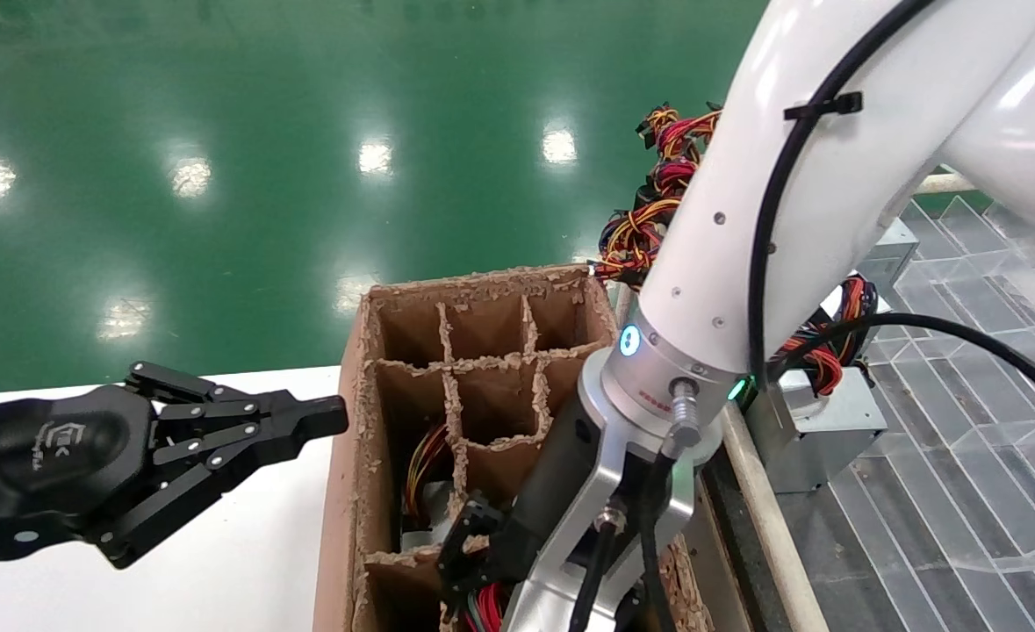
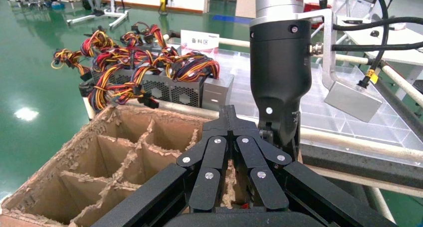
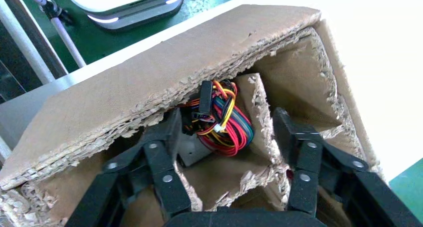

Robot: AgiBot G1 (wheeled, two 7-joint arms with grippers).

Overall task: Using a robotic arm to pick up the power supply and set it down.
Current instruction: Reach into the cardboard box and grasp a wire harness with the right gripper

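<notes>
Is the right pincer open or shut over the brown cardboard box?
Open: the right pincer has fingers spread wide, straddling a torn divider of the cardboard box.

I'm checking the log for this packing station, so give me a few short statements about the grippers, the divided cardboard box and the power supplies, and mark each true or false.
1. The right gripper is open above a compartment of the brown divided cardboard box. True.
2. The left gripper grips a power supply. False: it is shut on nothing, out over the white table beside the box.
3. A bundle of red, yellow and black wires lies in the compartment under the right gripper. True.
4. Every box compartment holds a power supply. False: the far compartments in the head view are empty.
5. Silver-grey metal power supplies with wire bundles sit beyond the box. True.
</notes>
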